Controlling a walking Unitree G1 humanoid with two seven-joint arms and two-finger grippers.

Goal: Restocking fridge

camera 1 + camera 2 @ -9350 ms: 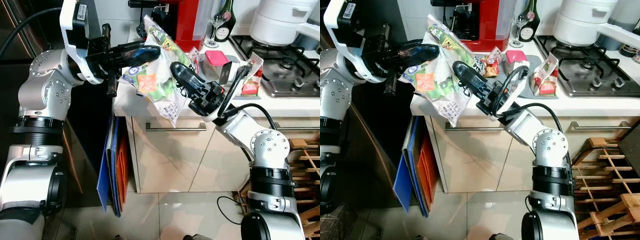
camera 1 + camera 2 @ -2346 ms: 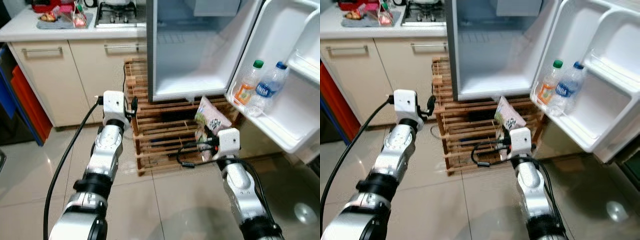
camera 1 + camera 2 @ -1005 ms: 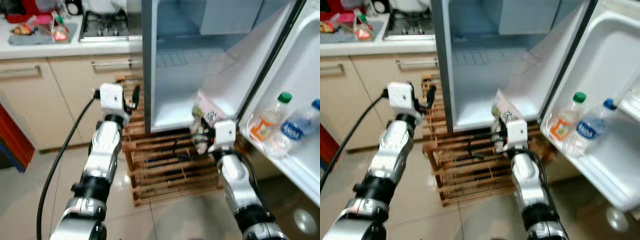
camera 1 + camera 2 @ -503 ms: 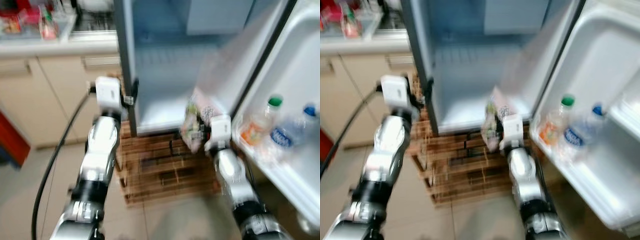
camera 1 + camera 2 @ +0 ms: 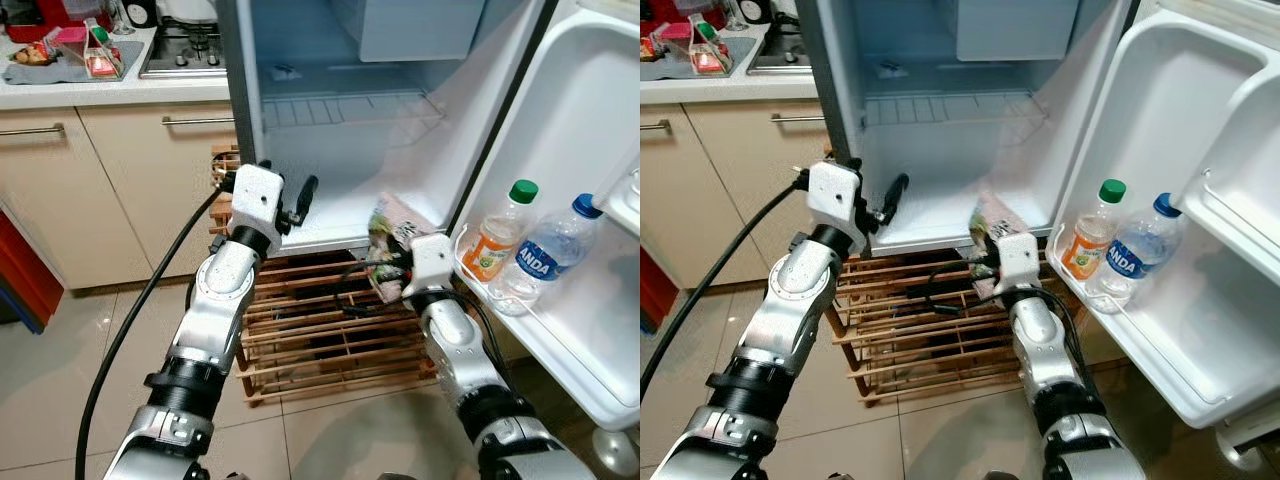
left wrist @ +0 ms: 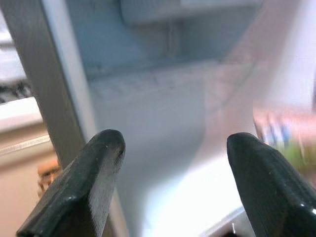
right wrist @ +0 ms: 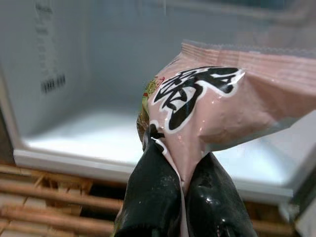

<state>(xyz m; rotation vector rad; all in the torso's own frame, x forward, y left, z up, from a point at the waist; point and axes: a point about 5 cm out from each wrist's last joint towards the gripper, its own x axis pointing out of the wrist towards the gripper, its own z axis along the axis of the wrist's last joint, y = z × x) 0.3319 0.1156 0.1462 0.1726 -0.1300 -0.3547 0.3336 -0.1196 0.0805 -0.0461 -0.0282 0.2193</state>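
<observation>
Gripping a pink snack bag (image 7: 212, 106), right gripper (image 7: 180, 197) pinches it at the open fridge (image 5: 330, 150) floor's front edge; left gripper (image 6: 173, 148), fingers spread wide, faces the interior.

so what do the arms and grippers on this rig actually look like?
Two silver metal arms with black ribbed joint collars. Each wrist carries a white boxy housing. The left gripper and right gripper have long, glossy black rounded fingers. A thick black cable loops along the left arm; thinner black wires trail at the right wrist.
</observation>
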